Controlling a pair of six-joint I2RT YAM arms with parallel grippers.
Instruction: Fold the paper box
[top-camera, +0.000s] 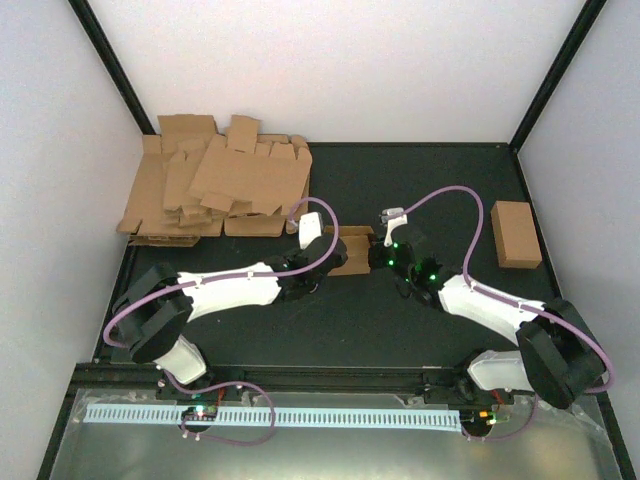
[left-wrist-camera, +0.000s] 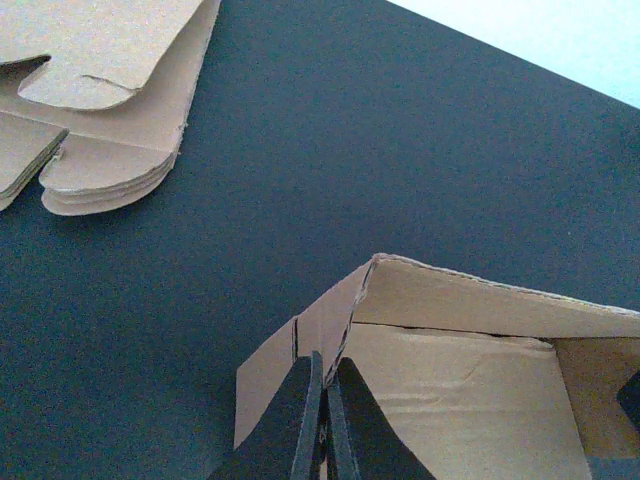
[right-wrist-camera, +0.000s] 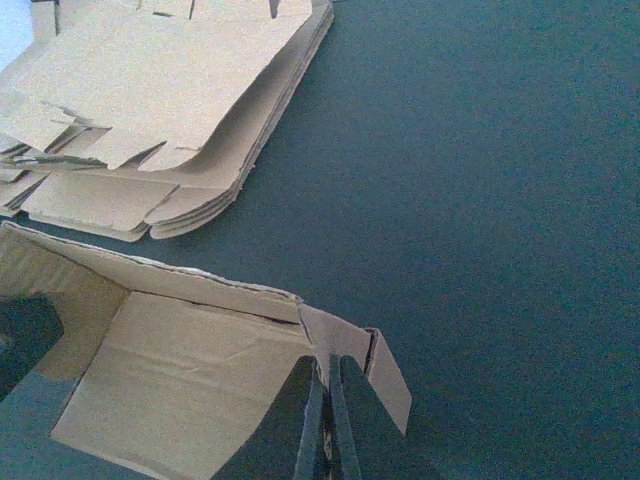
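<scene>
Top external: paper box (top-camera: 350, 255) lengthwise left-right

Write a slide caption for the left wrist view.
Left gripper pinches an end wall of the half-open paper box on the dark table, stacked cardboard sheets lying beyond.

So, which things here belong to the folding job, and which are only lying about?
In the job:
- paper box, half open
- left pincer, shut on one end of it
- right pincer, shut on the other end

Lying about:
- heap of flat blanks, rear left
- closed brown box, far right
</scene>
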